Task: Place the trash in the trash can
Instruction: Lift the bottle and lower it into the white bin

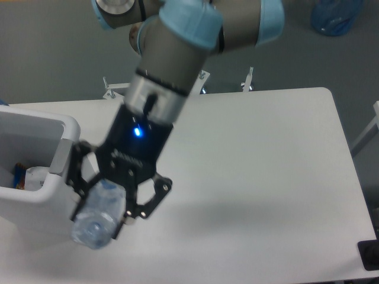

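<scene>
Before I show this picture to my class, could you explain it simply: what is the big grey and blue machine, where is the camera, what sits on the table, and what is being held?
The machine is a robot arm with grey tubes and light blue joint caps. The single camera looks down from above on a white table. At the arm's end is a black two-finger gripper with a small blue light on it. It is closed around a clear plastic water bottle, held above the table. At the left stands a large white trash can with a grey handle; something whitish already lies inside. The bottle is beside the can's near corner, not inside it yet.
</scene>
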